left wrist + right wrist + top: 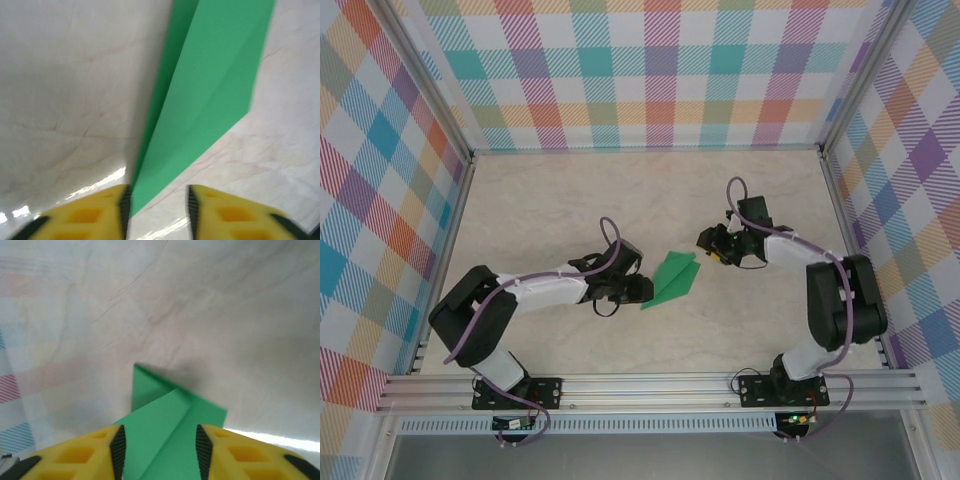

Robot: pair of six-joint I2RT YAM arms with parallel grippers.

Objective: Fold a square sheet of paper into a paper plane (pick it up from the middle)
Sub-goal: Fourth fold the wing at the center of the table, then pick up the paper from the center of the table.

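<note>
Paper plane (672,281) lies flat on the table (550,200), mid-field, between the two arms. Long axis runs diagonal: slim nose toward the near left, broad tail toward the far right. Left gripper (642,291) sits at the nose; in its wrist view the yellow fingers (95,212) stand apart, the green tip between them with bare table on one side, so it is released, not pinching. Right gripper (704,241) is at the tail, jaws likewise parted over the wing corners. Both are about equally close. Judgement: each claw can back off straight along the axis without dragging the paper.
</note>
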